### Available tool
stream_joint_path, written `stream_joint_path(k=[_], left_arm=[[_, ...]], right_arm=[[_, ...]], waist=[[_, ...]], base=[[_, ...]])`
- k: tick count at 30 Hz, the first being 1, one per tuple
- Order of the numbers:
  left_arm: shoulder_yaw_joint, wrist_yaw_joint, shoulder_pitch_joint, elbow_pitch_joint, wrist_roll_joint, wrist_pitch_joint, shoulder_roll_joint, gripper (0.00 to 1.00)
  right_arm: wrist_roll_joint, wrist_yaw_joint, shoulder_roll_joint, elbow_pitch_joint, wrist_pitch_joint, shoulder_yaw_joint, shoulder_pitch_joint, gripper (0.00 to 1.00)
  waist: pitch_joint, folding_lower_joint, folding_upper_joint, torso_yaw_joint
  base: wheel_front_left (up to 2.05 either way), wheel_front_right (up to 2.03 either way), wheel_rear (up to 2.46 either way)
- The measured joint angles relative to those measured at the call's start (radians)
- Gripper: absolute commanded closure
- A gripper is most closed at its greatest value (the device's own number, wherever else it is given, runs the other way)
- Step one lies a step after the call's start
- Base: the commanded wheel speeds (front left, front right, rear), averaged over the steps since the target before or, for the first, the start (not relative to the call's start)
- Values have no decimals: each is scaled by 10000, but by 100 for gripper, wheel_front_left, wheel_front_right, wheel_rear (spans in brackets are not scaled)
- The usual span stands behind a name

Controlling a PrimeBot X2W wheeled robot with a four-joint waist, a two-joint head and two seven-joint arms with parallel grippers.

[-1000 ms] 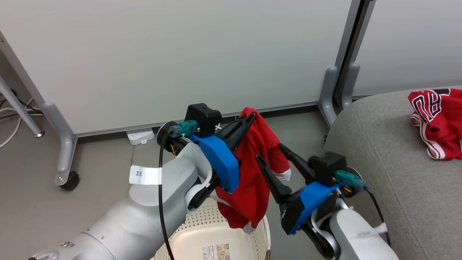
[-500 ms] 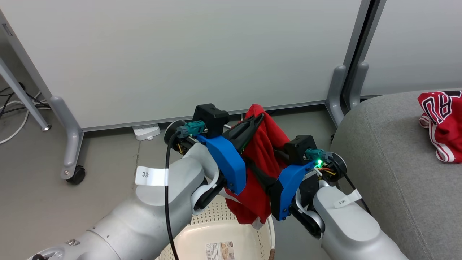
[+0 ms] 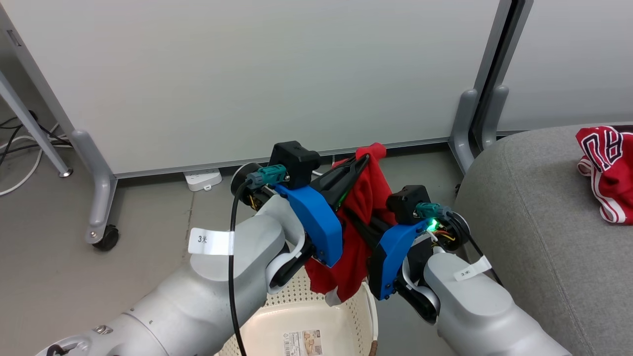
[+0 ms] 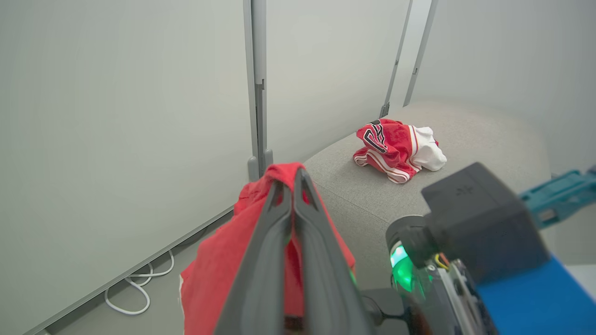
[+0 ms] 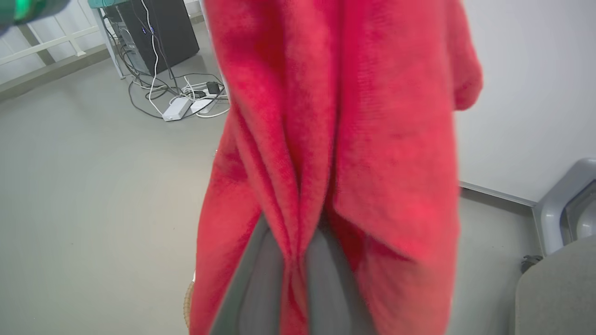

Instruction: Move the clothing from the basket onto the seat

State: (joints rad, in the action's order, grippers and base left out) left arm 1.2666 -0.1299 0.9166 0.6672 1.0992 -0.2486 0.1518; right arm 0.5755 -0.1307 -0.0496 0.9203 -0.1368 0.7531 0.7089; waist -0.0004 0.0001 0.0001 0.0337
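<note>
- Two things sit lowest and closest: the basket (image 3: 368,311) at the bottom of the head view, and the label (image 3: 302,343) on its base, which looks otherwise bare as far as I can see
- right above its far rim hangs the plain red garment (image 3: 346,257), long axis pretty much vertical, with the white-trimmed hem dangling just over that rim
- right gripper (image 5: 292,279) is pinched tight on a fold about halfway down the cloth
- left gripper (image 3: 364,160) is higher up, fingers pressed together on the top fold, so the whole garment drapes from there
- the bit that matters: the seat (image 3: 534,222) lies off to the robot's right of the hanging garment, and the right arm is the nearer one, so I'd guess the carry goes sideways to the right with the hem lifted clear of the seat's near edge
- farthest off, the jersey (image 3: 606,173) is already crumpled near the seat's far edge, by the wall panel (image 3: 296,74)
</note>
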Motion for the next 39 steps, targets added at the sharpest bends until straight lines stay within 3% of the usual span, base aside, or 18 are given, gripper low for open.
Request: stream_joint_path(k=[19, 20, 21, 23, 25, 29, 34, 39], left_arm=[[59, 2, 4, 201, 261, -58, 88, 100], [48, 0, 14, 257, 242, -84, 86, 59], [19, 8, 36, 311, 153, -88, 84, 0], [-215, 138, 48, 339, -67, -117, 96, 0], [-1434, 573, -240, -368, -953, -136, 345, 0], [-3097, 918, -2175, -1703, -2491, -142, 819, 0], [-5108, 984, -4686, -3120, -4015, -142, 1218, 0], [-6844, 865, -6656, -4021, -5310, -142, 1246, 0]], right_arm=[[999, 0, 0, 779, -719, 1135, 512, 100], [1047, 0, 0, 800, -761, 1174, 527, 100], [1060, 0, 0, 817, -771, 1218, 550, 100], [1187, 0, 0, 809, -819, 1292, 615, 100], [1375, 2, 0, 767, -926, 1367, 639, 100], [1482, 2, -2, 771, -1034, 1423, 749, 100], [1509, 2, 0, 836, -1156, 1377, 855, 100], [1482, 2, 0, 924, -1218, 1191, 887, 100]], waist=[[-58, 0, 0, -101], [-57, 0, 0, -99], [-54, 0, 0, -99], [-45, 0, 0, -112], [-4, 0, 0, -156], [68, -1, 0, -231], [121, 0, 0, -260], [164, -1, 0, -169]], base=[[0, 0, 0], [0, 0, 0], [0, 0, 0], [0, 0, 0], [0, 0, 0], [0, 0, 0], [0, 0, 0], [0, 0, 0]])
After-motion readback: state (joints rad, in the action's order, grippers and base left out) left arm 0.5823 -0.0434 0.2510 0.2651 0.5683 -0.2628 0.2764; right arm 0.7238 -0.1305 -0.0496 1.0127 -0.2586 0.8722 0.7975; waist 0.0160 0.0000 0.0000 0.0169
